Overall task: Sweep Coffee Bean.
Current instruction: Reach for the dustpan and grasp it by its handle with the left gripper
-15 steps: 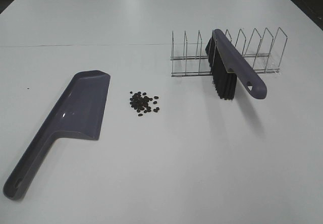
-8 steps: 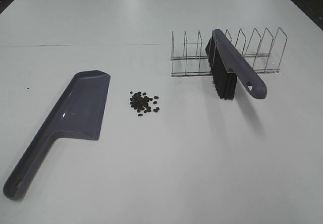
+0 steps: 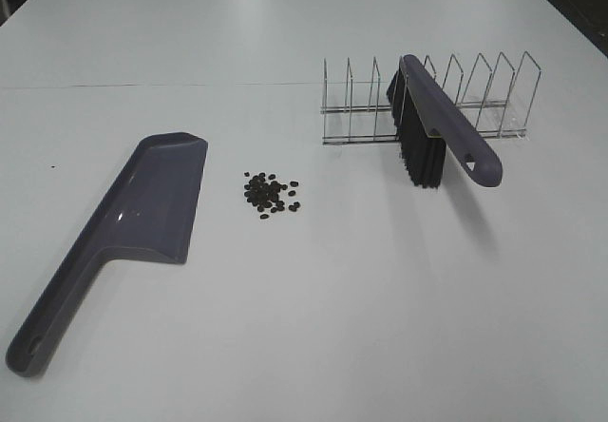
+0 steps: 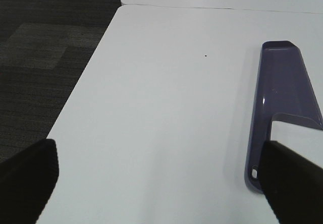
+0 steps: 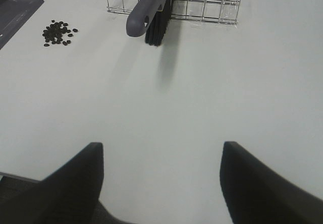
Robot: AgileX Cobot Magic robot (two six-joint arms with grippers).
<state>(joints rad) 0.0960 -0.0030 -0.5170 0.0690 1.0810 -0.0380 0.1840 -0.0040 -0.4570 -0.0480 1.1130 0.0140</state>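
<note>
A small cluster of dark coffee beans (image 3: 270, 193) lies on the white table (image 3: 323, 289), also seen in the right wrist view (image 5: 57, 33). A purple dustpan (image 3: 133, 222) lies flat just left of the beans; it also shows in the left wrist view (image 4: 280, 108). A purple brush with black bristles (image 3: 437, 127) leans in a wire rack (image 3: 475, 99), also in the right wrist view (image 5: 151, 9). My left gripper (image 4: 156, 183) is open over the table's left edge, empty. My right gripper (image 5: 161, 181) is open and empty, well short of the brush. Neither arm shows in the exterior view.
The wire rack (image 5: 202, 4) stands at the back right. The table's left edge drops to dark carpet (image 4: 45, 47). A seam (image 3: 152, 86) runs across the table behind the dustpan.
</note>
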